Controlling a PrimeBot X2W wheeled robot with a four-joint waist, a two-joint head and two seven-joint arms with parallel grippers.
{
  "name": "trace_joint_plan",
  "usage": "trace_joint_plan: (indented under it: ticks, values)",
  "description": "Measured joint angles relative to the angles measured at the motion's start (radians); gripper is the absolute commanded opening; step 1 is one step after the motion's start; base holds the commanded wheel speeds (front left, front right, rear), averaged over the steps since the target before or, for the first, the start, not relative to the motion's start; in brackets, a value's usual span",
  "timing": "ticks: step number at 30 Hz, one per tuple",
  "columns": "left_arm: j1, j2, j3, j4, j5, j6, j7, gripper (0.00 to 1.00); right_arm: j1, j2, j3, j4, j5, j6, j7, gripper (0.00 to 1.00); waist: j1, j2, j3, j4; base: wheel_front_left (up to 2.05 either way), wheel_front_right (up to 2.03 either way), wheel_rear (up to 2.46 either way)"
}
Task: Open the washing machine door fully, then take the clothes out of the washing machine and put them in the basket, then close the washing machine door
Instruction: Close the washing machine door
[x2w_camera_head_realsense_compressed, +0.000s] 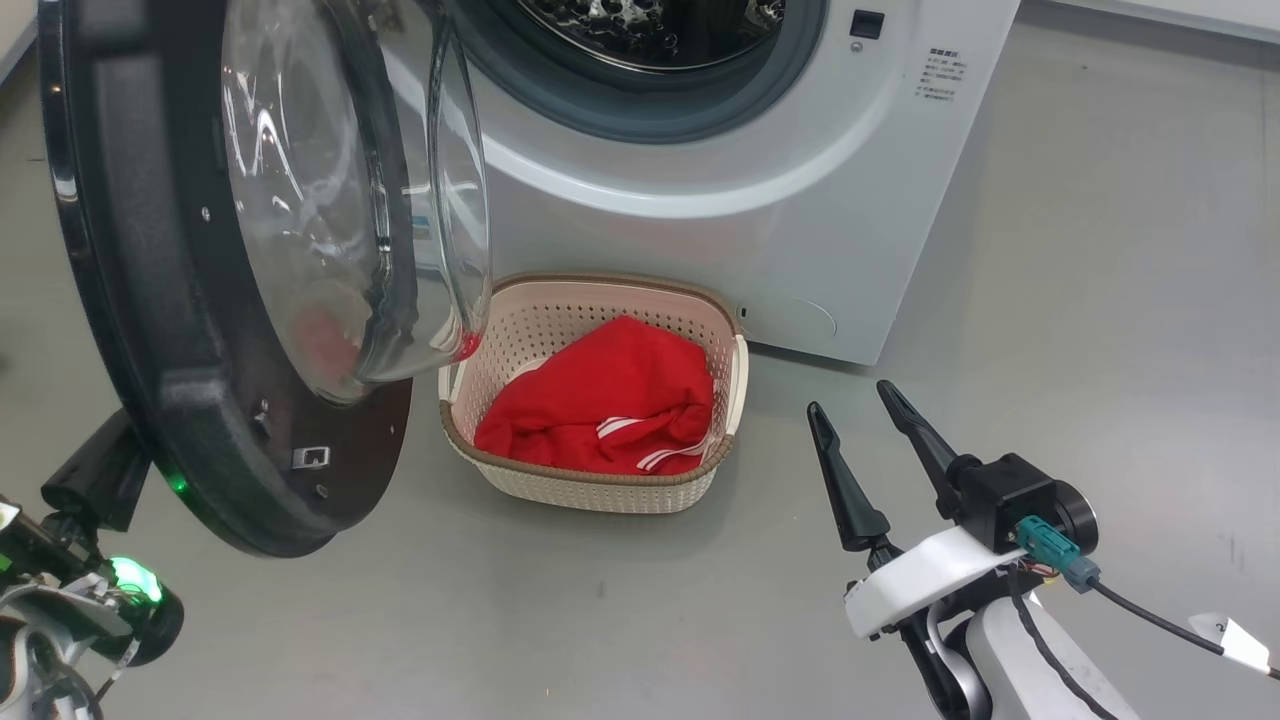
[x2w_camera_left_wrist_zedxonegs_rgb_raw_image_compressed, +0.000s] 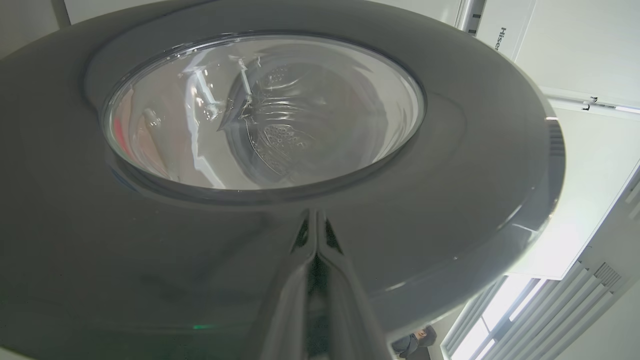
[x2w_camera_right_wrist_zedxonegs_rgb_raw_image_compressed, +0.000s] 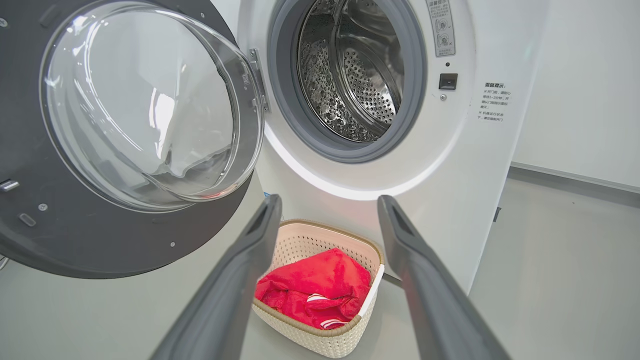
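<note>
Door (x2w_camera_head_realsense_compressed: 130, 300): swung open.
Basket (x2w_camera_head_realsense_compressed: 600, 492): on floor (x2w_camera_head_realsense_compressed: 1100, 300) before washer (x2w_camera_head_realsense_compressed: 800, 200), holding red clothes (x2w_camera_head_realsense_compressed: 610, 395).
Left claw (x2w_camera_left_wrist_zedxonegs_rgb_raw_image_compressed: 316, 220): fingers pressed together, at door's outer rim.
Right claw (x2w_camera_head_realsense_compressed: 849, 397): spread wide, empty.

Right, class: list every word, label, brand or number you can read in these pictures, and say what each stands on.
"Hise": cut-off brand letters on a white panel, left wrist view.
Chinese notice on the washing machine front: too small to read.
Sticker higher on that front: unreadable.
White cable tag: perhaps "2", unclear.
</note>
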Motion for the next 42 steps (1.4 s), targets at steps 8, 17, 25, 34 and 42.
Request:
trace_joint_plan:
  ticks: [8, 17, 25, 34, 42]
  values:
    - [0.041, -0.028, -0.014, -0.057, -0.025, 0.005, 0.043, 0.00, -0.002, 0.001, 0.007, 0.000, 0.000, 0.000, 0.000, 1.00, 0.0000, 0.0000, 0.009, -0.044, 0.00, 0.00, 0.00]
    - [0.053, -0.055, -0.034, -0.113, -0.058, 0.010, 0.067, 0.00, -0.020, 0.001, 0.006, -0.004, 0.000, -0.002, 0.000, 1.00, 0.0000, 0.0000, 0.027, -0.109, 0.00, 0.00, 0.00]
    - [0.057, -0.063, -0.059, -0.144, -0.058, 0.018, 0.068, 0.00, -0.023, 0.001, 0.005, -0.015, 0.000, -0.004, 0.000, 1.00, 0.0000, 0.0000, 0.048, -0.180, 0.00, 0.00, 0.00]
    - [0.057, -0.068, -0.069, -0.172, -0.058, 0.022, 0.065, 0.00, -0.036, 0.002, 0.007, -0.026, 0.001, -0.011, 0.000, 1.00, 0.0000, 0.0000, 0.075, -0.270, 0.00, 0.00, 0.00]
    - [0.055, -0.076, -0.063, -0.182, -0.058, 0.022, 0.026, 0.00, -0.041, 0.002, 0.007, -0.038, 0.004, -0.019, 0.000, 1.00, 0.0000, 0.0000, 0.096, -0.343, 0.00, 0.00, 0.00]
